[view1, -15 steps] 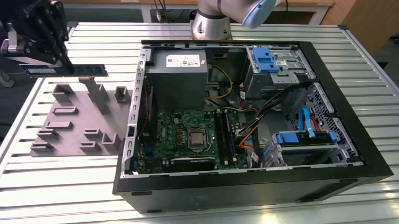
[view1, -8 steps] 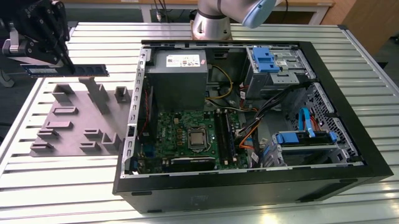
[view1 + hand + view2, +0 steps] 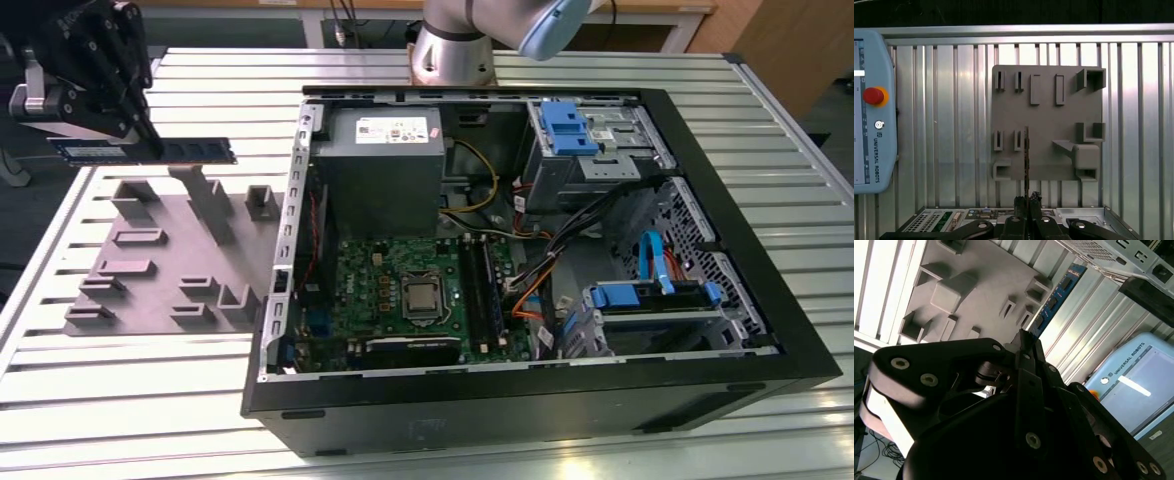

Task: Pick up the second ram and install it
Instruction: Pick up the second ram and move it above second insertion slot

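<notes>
1. Above the grey holder plate (image 3: 160,270), near the slatted table's (image 3: 134,400) edge at the exterior view's left, the gripper (image 3: 142,140) hangs with its fingers pinched close together on the second ram (image 3: 187,151).
2. The second ram sits level in that grip, standing on its long edge, higher than the plate's upright posts.
3. In the first wrist view the board shows edge-on as a thin dark line (image 3: 1027,155). It runs out from the gripper (image 3: 1027,202) across the holder plate (image 3: 1064,120).
4. In the second wrist view its bluish face with black chips (image 3: 1054,300) pokes out past the gripper (image 3: 1026,340), with the plate (image 3: 984,275) beyond.
5. An open computer case (image 3: 534,405) lies just beside the plate, toward the exterior view's right. It holds a green motherboard (image 3: 387,280) and a grey power supply (image 3: 380,170).
6. A teach pendant (image 3: 869,100) lies on the table, apart from the plate.
</notes>
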Controlling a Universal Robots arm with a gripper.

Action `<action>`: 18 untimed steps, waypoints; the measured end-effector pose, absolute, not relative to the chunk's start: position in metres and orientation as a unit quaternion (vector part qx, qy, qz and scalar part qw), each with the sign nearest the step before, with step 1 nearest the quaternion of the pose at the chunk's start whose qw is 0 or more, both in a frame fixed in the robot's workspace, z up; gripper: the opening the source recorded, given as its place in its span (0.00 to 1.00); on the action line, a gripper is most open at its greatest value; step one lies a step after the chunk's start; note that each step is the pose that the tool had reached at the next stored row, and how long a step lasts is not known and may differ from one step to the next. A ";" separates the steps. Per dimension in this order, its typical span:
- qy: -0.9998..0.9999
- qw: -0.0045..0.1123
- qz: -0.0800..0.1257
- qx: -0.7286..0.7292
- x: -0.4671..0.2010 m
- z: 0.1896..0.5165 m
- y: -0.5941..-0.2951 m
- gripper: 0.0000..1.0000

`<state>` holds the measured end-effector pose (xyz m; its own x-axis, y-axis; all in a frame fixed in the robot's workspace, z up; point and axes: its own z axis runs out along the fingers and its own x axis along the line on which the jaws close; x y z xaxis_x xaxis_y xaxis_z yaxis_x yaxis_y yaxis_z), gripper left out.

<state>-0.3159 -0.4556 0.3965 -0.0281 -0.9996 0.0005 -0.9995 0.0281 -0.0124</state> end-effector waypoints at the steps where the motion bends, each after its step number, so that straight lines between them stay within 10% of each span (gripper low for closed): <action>1: 0.717 0.004 -0.005 -0.697 -0.316 0.396 -0.456 0.14; 18: 0.717 0.004 -0.005 -0.697 -0.311 0.396 -0.456 0.14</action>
<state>-0.3112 -0.4557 0.3962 -0.0282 -0.9996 0.0005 -0.9995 0.0282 -0.0124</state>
